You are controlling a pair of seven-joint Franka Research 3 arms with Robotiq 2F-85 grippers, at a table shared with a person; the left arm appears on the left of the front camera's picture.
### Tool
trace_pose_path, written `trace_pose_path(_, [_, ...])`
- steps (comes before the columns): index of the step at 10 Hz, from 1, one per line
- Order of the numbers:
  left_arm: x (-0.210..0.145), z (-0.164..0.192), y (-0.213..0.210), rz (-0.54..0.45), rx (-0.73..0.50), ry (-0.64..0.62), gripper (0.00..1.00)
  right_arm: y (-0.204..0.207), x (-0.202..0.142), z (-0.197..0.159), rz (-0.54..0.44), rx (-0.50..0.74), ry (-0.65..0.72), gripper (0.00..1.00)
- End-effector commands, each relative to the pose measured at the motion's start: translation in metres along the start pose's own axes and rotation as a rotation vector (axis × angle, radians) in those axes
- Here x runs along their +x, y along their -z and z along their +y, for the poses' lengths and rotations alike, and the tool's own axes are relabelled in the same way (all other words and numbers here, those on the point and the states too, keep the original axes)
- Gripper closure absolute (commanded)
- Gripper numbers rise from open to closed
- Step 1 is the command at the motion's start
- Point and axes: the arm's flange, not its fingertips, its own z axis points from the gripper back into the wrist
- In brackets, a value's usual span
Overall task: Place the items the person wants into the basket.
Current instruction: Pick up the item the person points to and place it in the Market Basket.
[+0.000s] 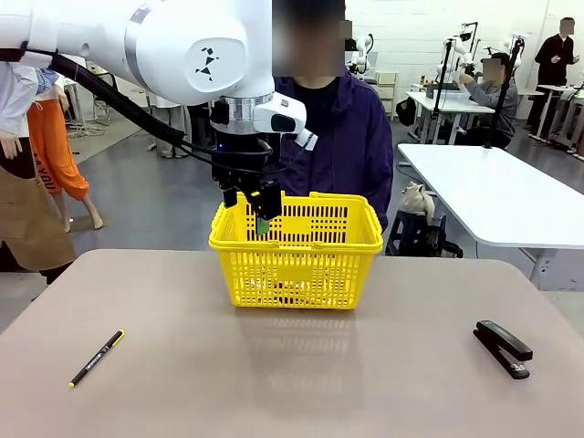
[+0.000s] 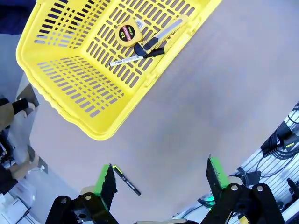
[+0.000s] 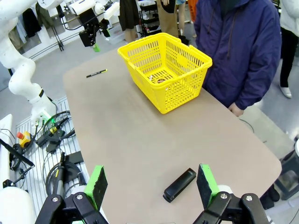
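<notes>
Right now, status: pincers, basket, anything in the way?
Left pincer open, empty, above the table. Right pincer open, empty. Tape measure, utility knife and marker in basket. Pen, stapler lie clear of it.

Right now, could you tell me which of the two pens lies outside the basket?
The thin black pen on the table; the white marker is in the basket.

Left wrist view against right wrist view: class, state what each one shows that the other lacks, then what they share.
Left wrist alone: the tape measure, knife and marker lie plainly on the basket's floor, with the open left gripper up close. Right wrist alone: the stapler and the open right gripper. Both: the basket, the pen and the table.
</notes>
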Motion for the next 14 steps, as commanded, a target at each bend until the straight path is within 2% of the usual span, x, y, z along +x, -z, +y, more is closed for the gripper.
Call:
trace_pose_path(1, [0.001, 0.002, -0.003, 0.003, 0.0, 0.006, 0.0, 0.002, 0.001, -0.001, -0.04, 0.007, -0.015, 0.0])
trace_pose_path(4, [0.0, 0.0, 0.0, 0.0, 0.0, 0.0, 0.0, 0.002, 0.001, -0.001, -0.04, 0.007, -0.015, 0.0])
trace_pose_path(5, [-0.024, 0.023, -0.023, -0.039, -0.152, 0.069, 0.0, 0.002, 0.001, -0.001, -0.04, 0.007, -0.015, 0.0])
trace_pose_path(7, [-0.089, 0.075, -0.076, -0.23, -0.366, 0.211, 0.0, 0.002, 0.001, -0.001, -0.04, 0.007, -0.015, 0.0])
trace_pose_path(8, [-0.114, 0.105, -0.097, -0.295, -0.386, 0.247, 0.0, 0.002, 0.001, -0.001, -0.04, 0.007, -0.015, 0.0])
trace_pose_path(10, [-0.171, 0.138, -0.12, -0.418, -0.379, 0.315, 0.0, 0.002, 0.001, -0.001, -0.04, 0.007, -0.015, 0.0])
trace_pose_path(13, [-0.249, 0.203, -0.124, -0.69, -0.401, 0.45, 0.0, 0.002, 0.001, -0.001, -0.04, 0.007, -0.015, 0.0])
trace_pose_path(14, [-0.277, 0.207, -0.117, -0.781, -0.394, 0.446, 0.0, 0.002, 0.001, -0.001, -0.04, 0.007, -0.015, 0.0])
